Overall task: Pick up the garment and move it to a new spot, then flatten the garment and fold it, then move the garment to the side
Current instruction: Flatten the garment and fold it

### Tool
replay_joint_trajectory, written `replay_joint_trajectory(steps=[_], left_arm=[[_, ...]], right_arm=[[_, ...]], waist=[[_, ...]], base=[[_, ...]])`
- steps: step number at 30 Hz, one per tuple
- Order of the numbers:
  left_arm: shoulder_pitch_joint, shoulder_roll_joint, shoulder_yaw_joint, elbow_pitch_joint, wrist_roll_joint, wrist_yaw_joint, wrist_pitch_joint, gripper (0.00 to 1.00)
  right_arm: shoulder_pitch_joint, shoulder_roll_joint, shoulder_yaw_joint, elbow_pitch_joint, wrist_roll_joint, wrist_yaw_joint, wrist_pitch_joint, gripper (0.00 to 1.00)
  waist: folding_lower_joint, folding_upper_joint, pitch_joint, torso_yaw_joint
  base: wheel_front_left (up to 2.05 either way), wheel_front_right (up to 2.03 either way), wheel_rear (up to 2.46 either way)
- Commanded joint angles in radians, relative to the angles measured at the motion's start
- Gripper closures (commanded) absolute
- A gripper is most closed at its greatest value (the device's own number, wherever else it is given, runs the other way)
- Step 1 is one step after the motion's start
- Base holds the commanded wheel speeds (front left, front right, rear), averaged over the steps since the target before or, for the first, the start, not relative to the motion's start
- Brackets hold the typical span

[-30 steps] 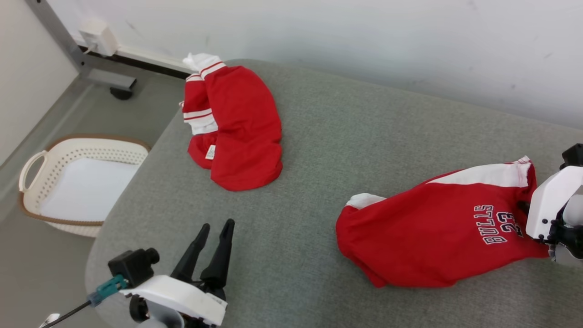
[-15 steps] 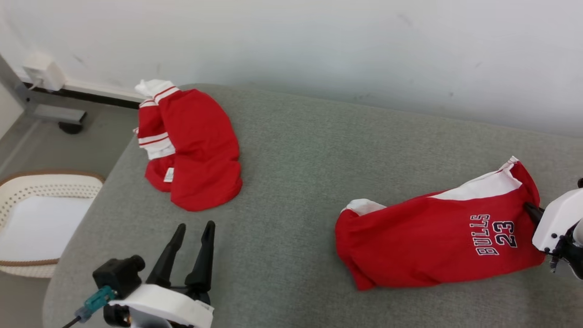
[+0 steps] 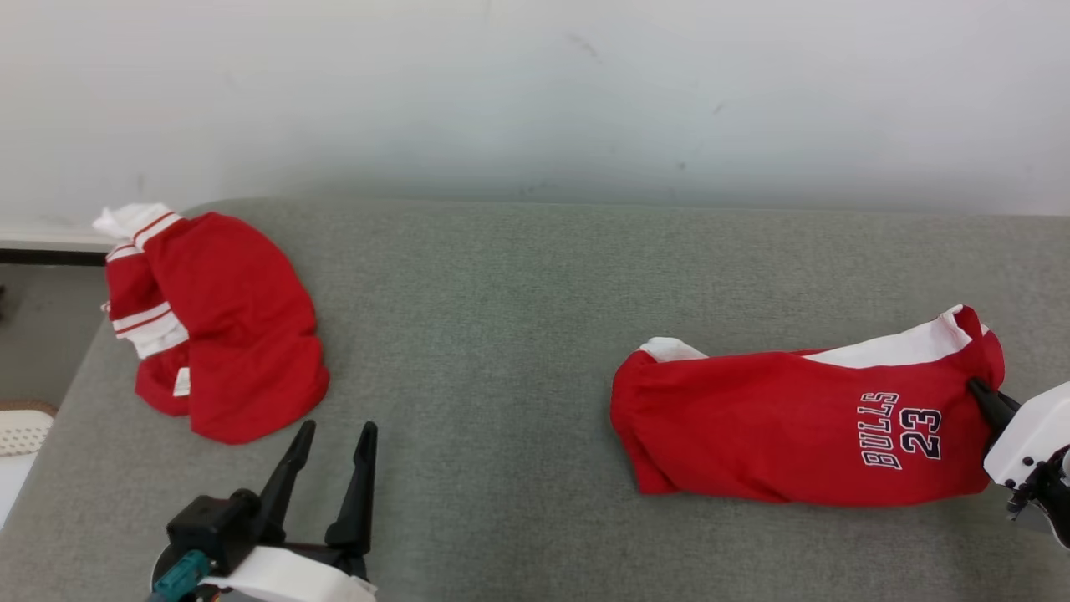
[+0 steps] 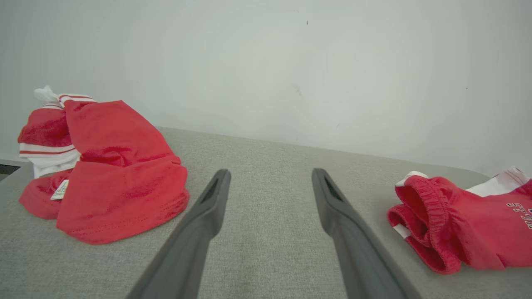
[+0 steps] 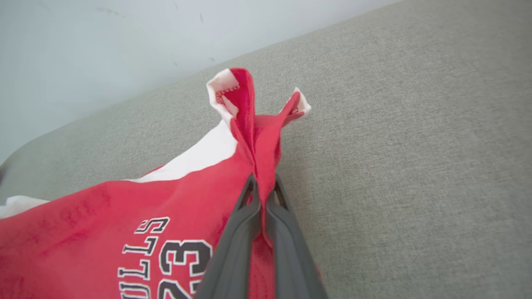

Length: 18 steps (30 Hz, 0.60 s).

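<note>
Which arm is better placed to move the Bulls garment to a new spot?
Right. The right gripper is shut on a bunched edge of the Bulls garment; the left gripper is open over the grey cushion, holding nothing.

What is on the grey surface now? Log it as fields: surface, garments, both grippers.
surface: grey padded top, white wall behind
garment 1: red BULLS 23 garment, lying at the right
garment 2: red-and-white garment, crumpled at the left
right gripper: shut on the BULLS 23 garment's right end
left gripper: open, empty, touching neither garment
</note>
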Motion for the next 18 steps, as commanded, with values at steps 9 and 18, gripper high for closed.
replay_joint_trajectory(steps=[9,18], left_arm=[[0.023,-0.044,0.041,0.022,0.054,-0.032,0.000,0.00],[0.020,-0.074,0.044,0.061,0.068,-0.051,0.000,0.00]], right_arm=[[0.003,-0.030,-0.010,-0.044,-0.014,0.000,-0.028,1.00],[-0.053,0.007,0.034,-0.126,-0.076,0.000,-0.005,1.00]], waist=[[0.0000,-0.0001,-0.011,-0.045],[0.0000,-0.0001,-0.027,0.013]], base=[[0.00,0.00,0.00],[0.00,0.00,0.00]])
